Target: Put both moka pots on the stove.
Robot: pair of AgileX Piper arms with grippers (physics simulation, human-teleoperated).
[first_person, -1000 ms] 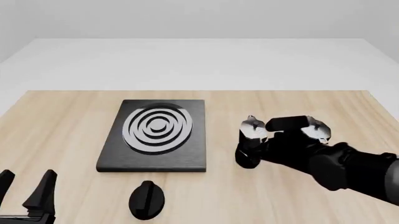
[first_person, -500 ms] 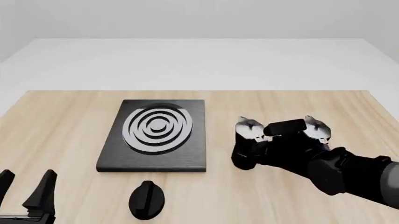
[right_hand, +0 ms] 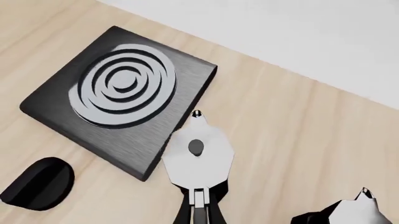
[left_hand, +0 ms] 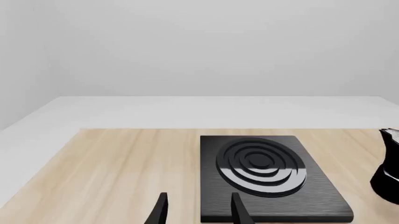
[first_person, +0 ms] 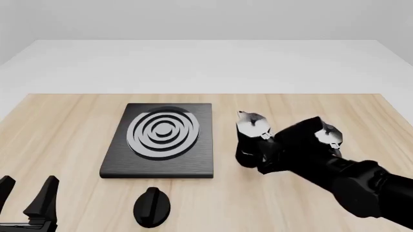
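Right gripper (first_person: 274, 147) clamps first moka pot (first_person: 252, 140) by handle, beside stove (first_person: 161, 140), likely for transfer. Second moka pot (first_person: 326, 137) behind arm. Left gripper (first_person: 26, 195) spread apart, holding nothing.

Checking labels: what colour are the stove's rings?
Silver-grey concentric rings on the flat black rectangular stove; front view clearest.

Bright, even, sharp renders with faint shadows.

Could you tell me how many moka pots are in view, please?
2. One pot is held at its handle by the right gripper, just right of the stove. The other pot stands farther right, partly hidden behind the arm.
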